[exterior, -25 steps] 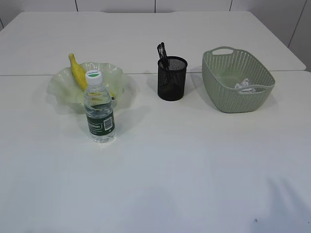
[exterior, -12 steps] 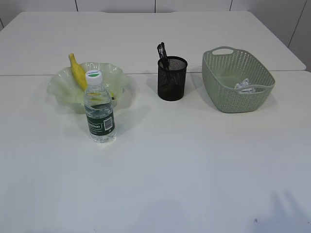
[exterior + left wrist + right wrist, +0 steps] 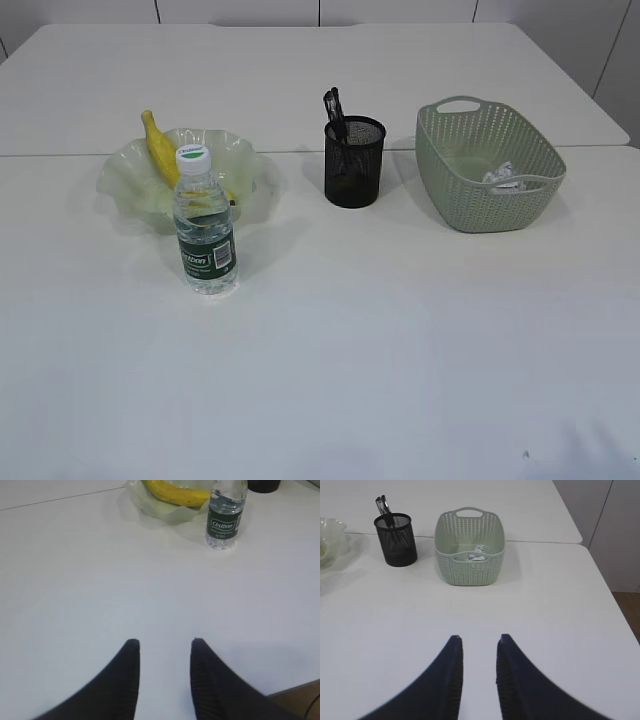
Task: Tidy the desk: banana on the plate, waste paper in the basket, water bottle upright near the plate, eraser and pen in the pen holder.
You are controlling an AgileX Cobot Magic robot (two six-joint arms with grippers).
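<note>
- White desk (image 3: 400, 350) carrying everything, seen at a slant from the front in the exterior view.
- Pale green ruffled plate (image 3: 125, 180) standing well left of the pen holder (image 3: 354, 162); banana (image 3: 160, 148) lying in it, one end poking up over the back rim.
- Water bottle (image 3: 205, 225) upright, white cap on top, dark green label, just in front of the plate and left of the pen holder, apart from it.
- Black mesh pen holder near the middle of the desk, pen (image 3: 334, 108) sticking out at its left rim; eraser not to be made out through the mesh.
- Green woven basket (image 3: 455, 185) right of the pen holder, a gap between them; crumpled waste paper (image 3: 500, 176) lying inside against the near right wall.
- Left gripper (image 3: 162, 642) above bare desk well in front of the pen holder, jaws parted a moderate way, gripping nothing; bottle and banana far ahead in its view.
- Right gripper (image 3: 477, 637) likewise over bare desk in front of the pen holder, jaws parted a little narrower, nothing between them.
</note>
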